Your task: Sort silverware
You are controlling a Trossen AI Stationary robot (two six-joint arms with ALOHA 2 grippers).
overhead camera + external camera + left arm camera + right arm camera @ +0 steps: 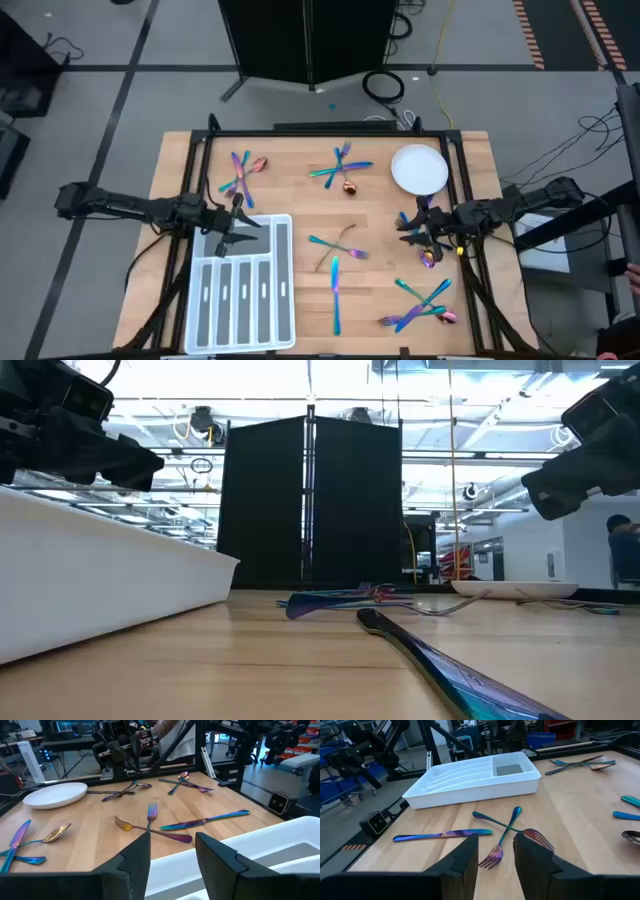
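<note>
White tray (243, 300) sitting front left, round plate (419, 168) back right. Silverware (338, 262) lying scattered across table (300, 210), none in tray. Left gripper (172, 855) hovering over tray's far end, right gripper (496, 851) hovering near plate; both fingers parted, holding nothing.

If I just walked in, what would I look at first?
Probably the shiny rainbow silverware scattered in little crossed piles all over the wooden table. Next, the white tray at the near left corner, with the left gripper open just above its far end. A round white plate sits at the far right, and the right gripper hangs open nearby, holding nothing.
</note>
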